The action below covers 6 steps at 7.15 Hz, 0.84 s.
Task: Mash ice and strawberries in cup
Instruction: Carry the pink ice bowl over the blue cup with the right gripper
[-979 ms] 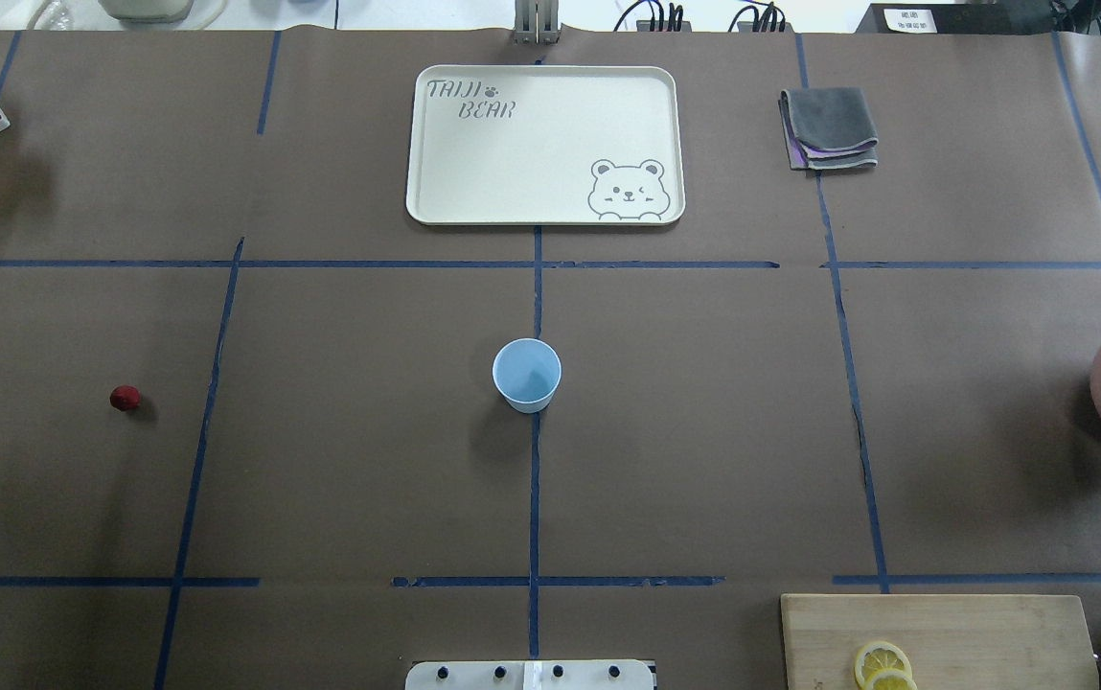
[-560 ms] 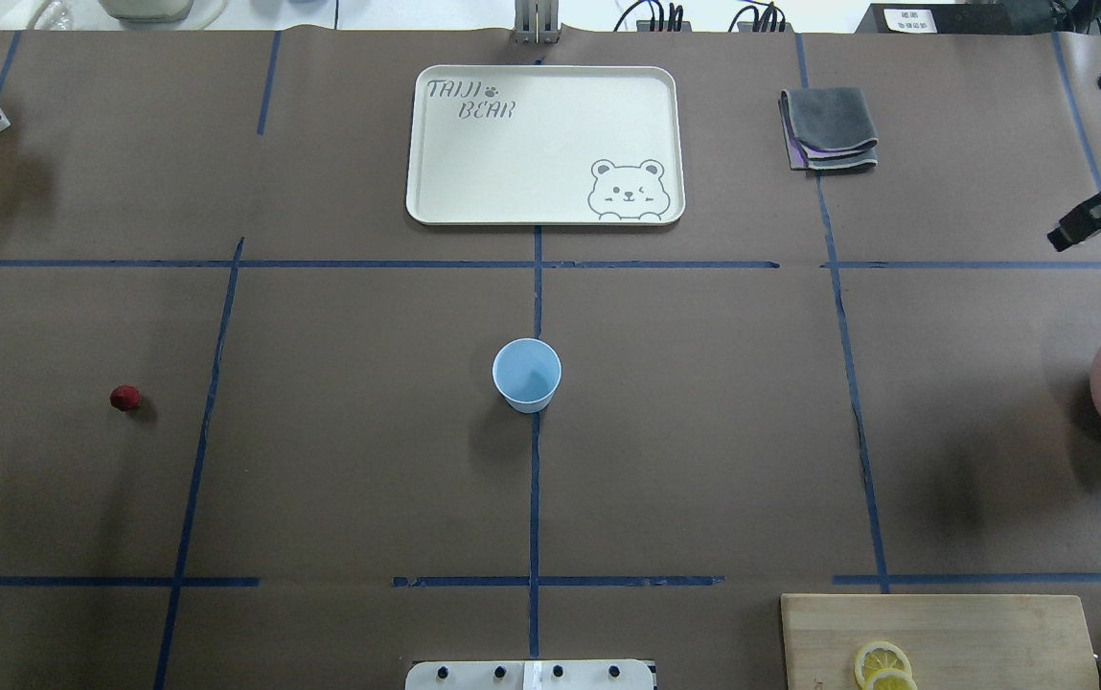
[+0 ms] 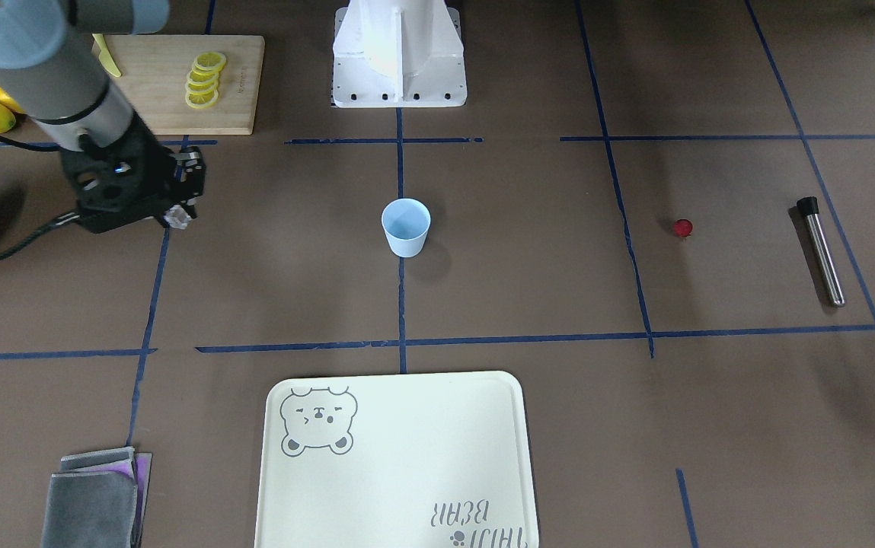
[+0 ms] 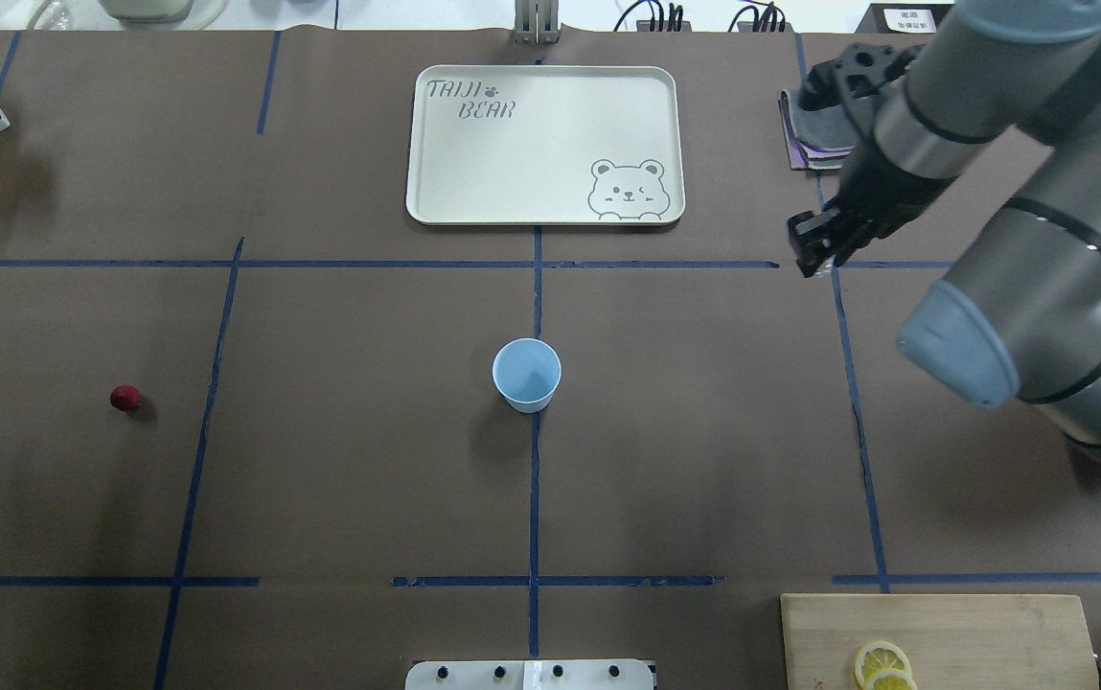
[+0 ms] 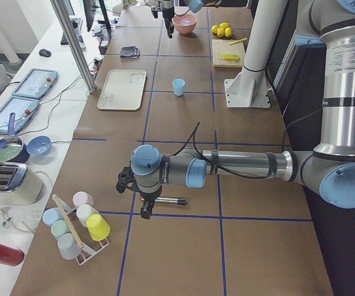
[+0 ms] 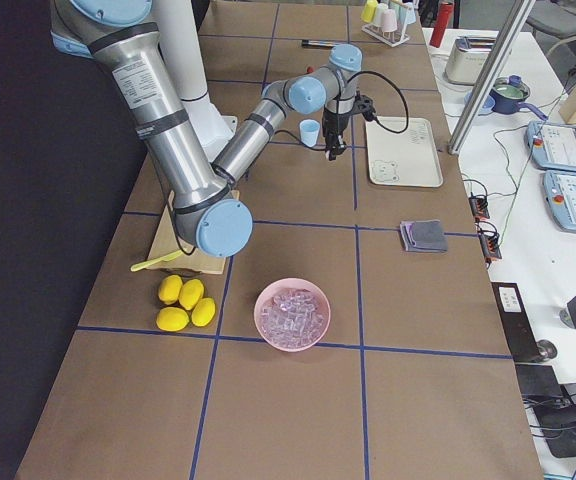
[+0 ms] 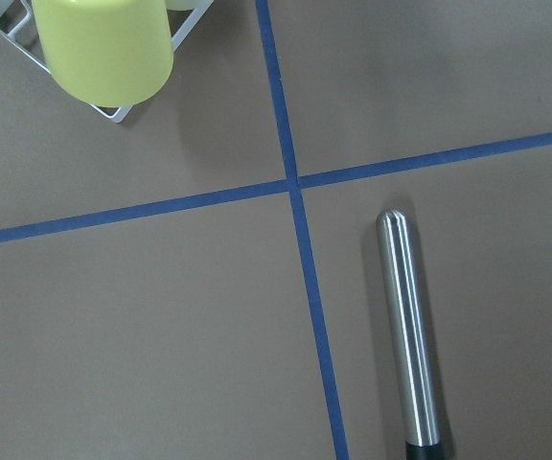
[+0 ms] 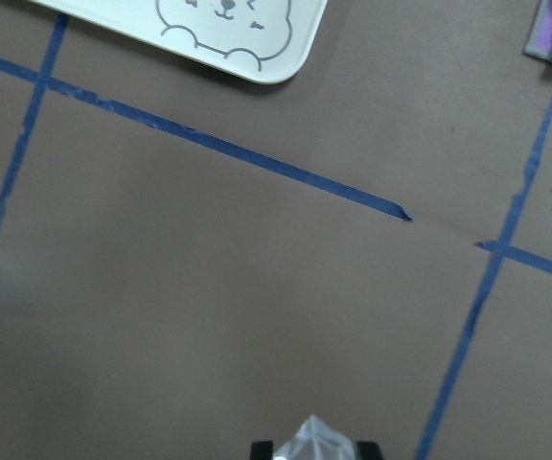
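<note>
Right gripper [image 4: 813,257]: clamped on an ice chunk [image 8: 319,442], held above the table.
Cup [image 4: 526,375]: upright at table centre, well apart from that gripper.
Strawberry [image 4: 126,398]: on the table, far on the cup's other side.
Left gripper [image 5: 145,211]: near a metal rod [image 7: 405,326]; empty.
Pink bowl [image 6: 290,346]: holds more ice.

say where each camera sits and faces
Front: across the table, facing robot base; right arm at view's left.
Overhead: behind robot, down on the blue cup; right arm at view's right.
Exterior left: table's end; left arm near, by the muddler.
Exterior right: opposite end; right arm near.
Left wrist: down on muddler; no fingers.
Right wrist: down at table; right gripper pinches ice chunk.
Front and overhead share that cup.
</note>
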{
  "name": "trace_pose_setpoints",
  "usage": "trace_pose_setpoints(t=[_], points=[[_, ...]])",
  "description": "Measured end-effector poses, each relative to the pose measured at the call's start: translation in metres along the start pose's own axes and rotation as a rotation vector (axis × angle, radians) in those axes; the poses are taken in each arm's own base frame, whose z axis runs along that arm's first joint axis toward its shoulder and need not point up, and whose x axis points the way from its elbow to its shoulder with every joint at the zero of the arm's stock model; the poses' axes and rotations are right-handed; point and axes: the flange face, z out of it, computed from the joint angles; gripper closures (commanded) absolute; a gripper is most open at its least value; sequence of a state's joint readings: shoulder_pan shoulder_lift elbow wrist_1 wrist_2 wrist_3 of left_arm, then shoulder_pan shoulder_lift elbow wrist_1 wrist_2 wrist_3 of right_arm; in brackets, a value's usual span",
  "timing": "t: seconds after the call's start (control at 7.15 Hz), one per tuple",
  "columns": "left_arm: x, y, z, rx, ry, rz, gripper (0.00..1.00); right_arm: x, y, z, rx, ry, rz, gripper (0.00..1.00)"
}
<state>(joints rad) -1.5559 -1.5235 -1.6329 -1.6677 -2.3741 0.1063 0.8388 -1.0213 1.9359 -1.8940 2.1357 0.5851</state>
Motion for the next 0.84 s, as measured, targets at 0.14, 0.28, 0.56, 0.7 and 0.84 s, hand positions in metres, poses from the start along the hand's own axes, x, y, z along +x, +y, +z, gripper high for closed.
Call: trace_pose_setpoints(t=[0.14, 0.28, 0.56, 0.7, 0.84], points=[[0.001, 0.000, 0.000, 0.003, 0.000, 0.005, 0.00, -0.056, -0.010, 0.007, 0.013, 0.007, 0.042, 0.98], [0.001, 0.000, 0.000, 0.002, 0.000, 0.006, 0.00, -0.112, -0.017, 0.016, 0.021, 0.010, 0.081, 0.98], [0.000, 0.000, 0.001, 0.001, 0.001, 0.007, 0.00, -0.204, -0.024, 0.050, 0.050, 0.021, 0.143, 0.96], [0.001, 0.000, 0.002, -0.001, 0.001, 0.008, 0.00, -0.231, -0.024, 0.076, 0.061, 0.025, 0.160, 0.90], [0.002, -0.001, 0.003, -0.003, 0.002, 0.010, 0.00, -0.246, -0.019, 0.102, 0.065, 0.037, 0.159, 0.86]])
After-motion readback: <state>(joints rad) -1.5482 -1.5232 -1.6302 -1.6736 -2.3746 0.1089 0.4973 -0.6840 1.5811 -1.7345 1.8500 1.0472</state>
